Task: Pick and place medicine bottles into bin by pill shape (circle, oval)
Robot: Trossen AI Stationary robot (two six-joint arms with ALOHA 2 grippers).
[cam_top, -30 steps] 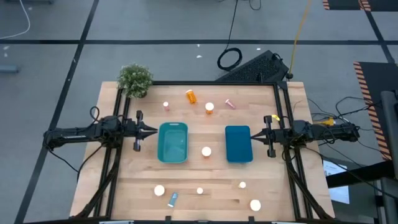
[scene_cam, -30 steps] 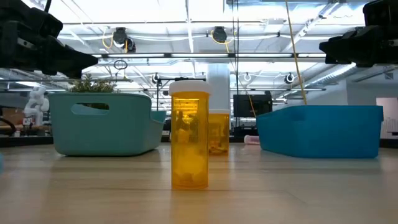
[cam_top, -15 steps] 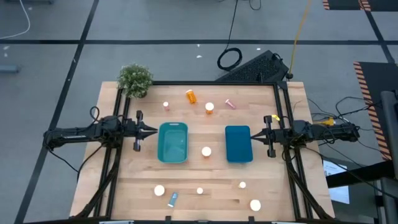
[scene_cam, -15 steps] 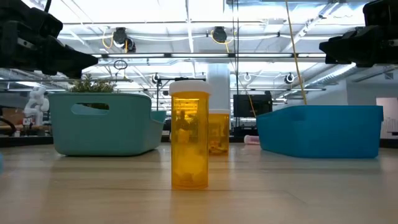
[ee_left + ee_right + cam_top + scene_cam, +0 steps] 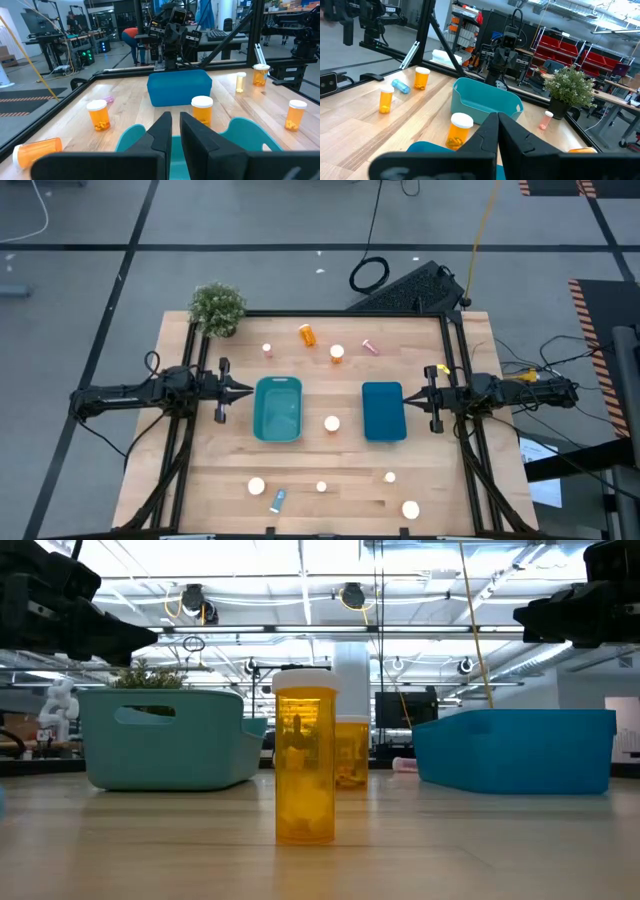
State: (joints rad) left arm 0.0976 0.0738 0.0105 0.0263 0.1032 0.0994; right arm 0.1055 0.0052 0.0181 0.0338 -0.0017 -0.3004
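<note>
While both our arms wait at the table's sides, the upright bottle (image 5: 331,423) stands between the two bins, about equally far from our nearly closed left gripper (image 5: 243,391) and closed right gripper (image 5: 414,395).

Light wood-grain table (image 5: 330,475) – translucent orange plastic bottle (image 5: 304,762), white cap – smooth matt teal bin (image 5: 165,736).

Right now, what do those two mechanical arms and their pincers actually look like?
Both arms are dark, slim and jointed. The left gripper and the right gripper each end in two narrow, pointed black fingers, blade-like seen close up. Dark cables loop near the left arm's base; yellow wiring shows behind the right arm.
</note>
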